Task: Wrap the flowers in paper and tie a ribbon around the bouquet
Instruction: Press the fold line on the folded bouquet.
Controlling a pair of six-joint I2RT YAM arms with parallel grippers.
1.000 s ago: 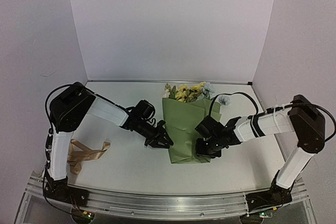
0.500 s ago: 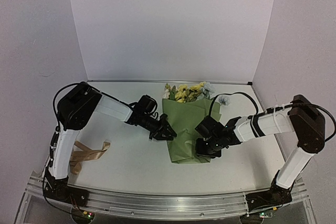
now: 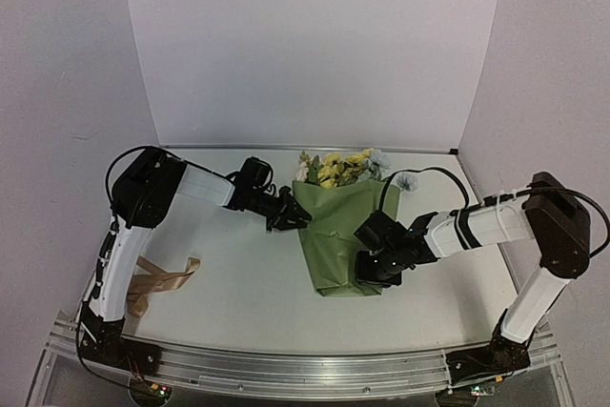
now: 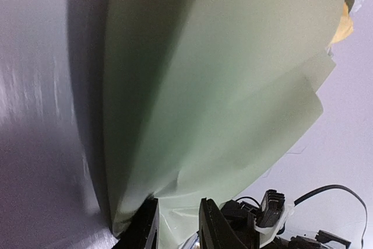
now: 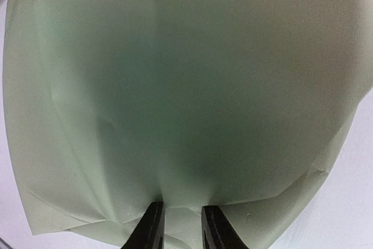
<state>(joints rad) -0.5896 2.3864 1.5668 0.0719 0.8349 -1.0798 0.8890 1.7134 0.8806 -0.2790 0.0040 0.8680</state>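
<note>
Top external view: the paper (image 3: 335, 240) is already folded into a green cone around the flowers (image 3: 341, 168). The resulting bouquet (image 3: 334, 207) lies on the tabletop (image 3: 238, 312) between our two hands. Blooms stick out of the wide mouth of the cone, beyond both hands toward the back wall. Stems are hidden inside.

Left hand (image 3: 289, 219): it sits at the upper left edge of the cone, with the sheet just to its right. In the left wrist view the fingers (image 4: 214, 228) stand close together, the green sheet runs between them, and creases fan out from that spot. We read this as a pinch on the paper.

Right hand (image 3: 375, 269): it is over the lower right part of the cone. In the right wrist view the fingers (image 5: 152, 225) are narrowly spaced with paper gathered between them, so this is also a pinch on the paper.

Ribbon (image 3: 152, 283): it lies loose on the tabletop, well apart from the left hand, back by that arm's base. It touches neither hand nor the cone.

Status, our judgement:
- Wrapping looks nearly done. The cone has its shape, but only our two pinches hold it closed.
- Tying is not started. We must free one hand, fetch the ribbon, pass it around the narrow end and knot it.
</note>
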